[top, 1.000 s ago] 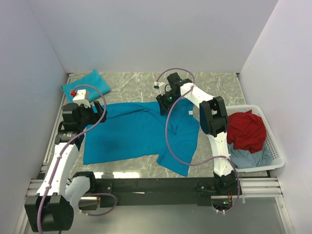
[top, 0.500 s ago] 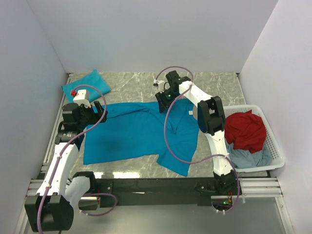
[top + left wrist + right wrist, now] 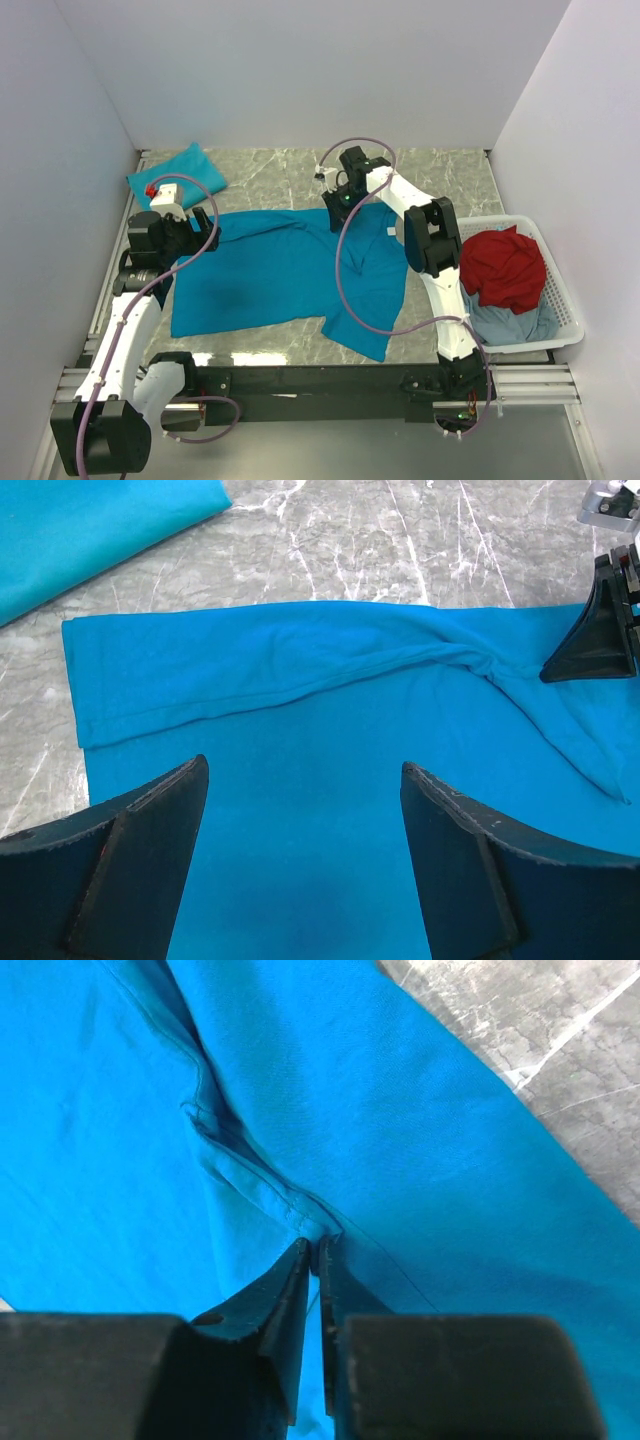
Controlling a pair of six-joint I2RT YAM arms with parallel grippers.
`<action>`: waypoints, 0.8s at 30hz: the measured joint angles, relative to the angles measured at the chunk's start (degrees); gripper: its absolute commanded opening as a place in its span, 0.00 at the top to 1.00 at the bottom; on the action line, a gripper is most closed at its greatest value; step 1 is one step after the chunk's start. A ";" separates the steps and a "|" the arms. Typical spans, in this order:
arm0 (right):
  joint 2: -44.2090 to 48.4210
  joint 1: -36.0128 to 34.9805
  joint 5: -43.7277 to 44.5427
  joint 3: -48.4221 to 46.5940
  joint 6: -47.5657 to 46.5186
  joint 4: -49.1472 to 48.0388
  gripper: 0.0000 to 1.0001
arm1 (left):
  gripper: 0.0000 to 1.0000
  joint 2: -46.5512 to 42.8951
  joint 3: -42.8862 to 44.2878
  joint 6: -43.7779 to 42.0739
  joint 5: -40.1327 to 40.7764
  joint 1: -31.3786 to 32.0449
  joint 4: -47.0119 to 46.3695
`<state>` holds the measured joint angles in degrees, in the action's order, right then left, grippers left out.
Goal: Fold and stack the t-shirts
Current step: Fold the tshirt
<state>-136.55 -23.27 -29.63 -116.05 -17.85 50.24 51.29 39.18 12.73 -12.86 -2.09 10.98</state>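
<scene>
The right gripper point(image 3: 315, 1245), reaching out over the far side of the table point(image 3: 440, 175), has its two black fingers drawn almost together at a raised crease of the spread t-shirt point(image 3: 280, 270). In the wrist view the fingertips appear to pinch a small ridge of teal cloth between them, though the tips sit so close together that how deep the hold goes cannot be told. The crease runs away from the tips as a stitched seam.

The shirt lies flat in the middle of the marble surface, one sleeve pointing toward the near edge and its far edge rumpled where the right arm meets it.

The left gripper point(image 3: 303, 770) hangs over the shirt's left part with its fingers wide apart and nothing between them; below it the cloth shows a long fold running across toward the other arm's black fingers.

A folded t-shirt point(image 3: 175, 170) of the same teal rests in the far left corner, well apart from the spread one. At the right, a white basket point(image 3: 530, 345) holds a red garment point(image 3: 505, 268) atop a grey-blue garment point(image 3: 510, 325).
</scene>
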 measured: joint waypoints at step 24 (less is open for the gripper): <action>9.73 -1.22 -0.90 7.98 -1.16 -0.35 1.00 | 0.17 0.00 0.00 0.00 -0.68 0.00 0.00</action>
<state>-126.82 -24.49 -30.52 -108.07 -19.00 49.89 51.29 39.18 12.73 -13.54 -2.09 10.98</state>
